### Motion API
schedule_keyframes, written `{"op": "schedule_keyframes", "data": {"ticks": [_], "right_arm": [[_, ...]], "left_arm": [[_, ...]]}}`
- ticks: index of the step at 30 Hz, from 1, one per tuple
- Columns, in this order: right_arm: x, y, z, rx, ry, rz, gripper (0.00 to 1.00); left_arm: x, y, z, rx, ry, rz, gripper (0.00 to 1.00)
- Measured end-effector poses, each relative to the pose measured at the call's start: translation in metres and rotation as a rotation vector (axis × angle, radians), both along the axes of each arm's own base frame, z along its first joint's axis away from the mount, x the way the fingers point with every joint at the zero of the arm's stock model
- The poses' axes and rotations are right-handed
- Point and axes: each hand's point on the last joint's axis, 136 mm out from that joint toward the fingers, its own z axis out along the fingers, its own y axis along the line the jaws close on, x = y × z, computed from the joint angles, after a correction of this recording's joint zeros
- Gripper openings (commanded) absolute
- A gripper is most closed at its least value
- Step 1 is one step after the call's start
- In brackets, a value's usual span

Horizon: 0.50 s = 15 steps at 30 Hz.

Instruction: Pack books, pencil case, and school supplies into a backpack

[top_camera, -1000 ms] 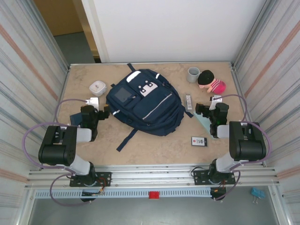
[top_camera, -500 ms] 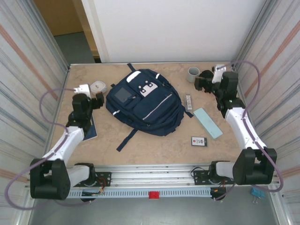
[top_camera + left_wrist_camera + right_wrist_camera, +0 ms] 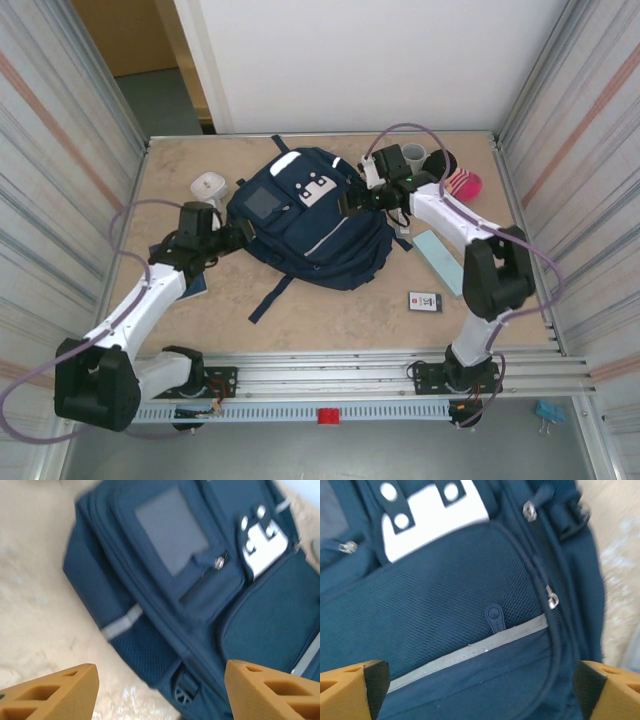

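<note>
The navy backpack [image 3: 310,215] lies flat and zipped in the middle of the table, white patches up. My left gripper [image 3: 240,232] is at its left edge, open; in the left wrist view the orange fingers [image 3: 55,692] straddle the backpack's [image 3: 200,580] side and a strip of table. My right gripper [image 3: 350,205] hovers open over the upper right of the front pocket [image 3: 470,605], holding nothing. The pale teal book [image 3: 442,262] and the black labelled rectangle [image 3: 424,300] lie to the right. I cannot tell which thing is the pencil case.
A rounded white box [image 3: 207,185] sits left of the backpack. A grey cup [image 3: 414,155] and a pink plush toy [image 3: 462,183] stand at the back right. A dark flat item [image 3: 197,288] lies under my left arm. Striped curtains close in both sides.
Both arms have swung in to the backpack: the left from beside the white box, the right from the back right corner. The left jaws have narrowed somewhat.
</note>
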Motion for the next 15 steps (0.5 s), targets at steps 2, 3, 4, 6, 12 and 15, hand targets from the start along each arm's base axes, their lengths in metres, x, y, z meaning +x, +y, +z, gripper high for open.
{"op": "schedule_keyframes", "data": {"ticks": [2,3,4,6,12,15], "right_arm": [[0.001,0.001,-0.018,-0.006,0.045,-0.012,0.91],[0.001,0.001,-0.026,-0.011,0.064,-0.019,0.90],[0.001,0.001,-0.031,-0.012,0.078,-0.025,0.89],[0.000,0.000,-0.037,-0.005,0.097,-0.044,0.85],[-0.025,0.008,-0.067,0.090,0.171,-0.097,0.81],[-0.051,0.025,-0.066,0.148,0.176,-0.112,0.79]], "left_arm": [[-0.003,-0.004,-0.016,-0.020,0.049,-0.003,0.62],[-0.003,-0.006,-0.023,-0.029,0.067,-0.003,0.62],[-0.003,-0.007,-0.029,-0.035,0.084,-0.003,0.62],[-0.001,-0.014,-0.038,-0.046,0.106,-0.015,0.62],[0.011,-0.028,-0.066,-0.087,0.156,-0.033,0.60],[0.016,-0.030,-0.083,-0.087,0.198,-0.032,0.60]]}}
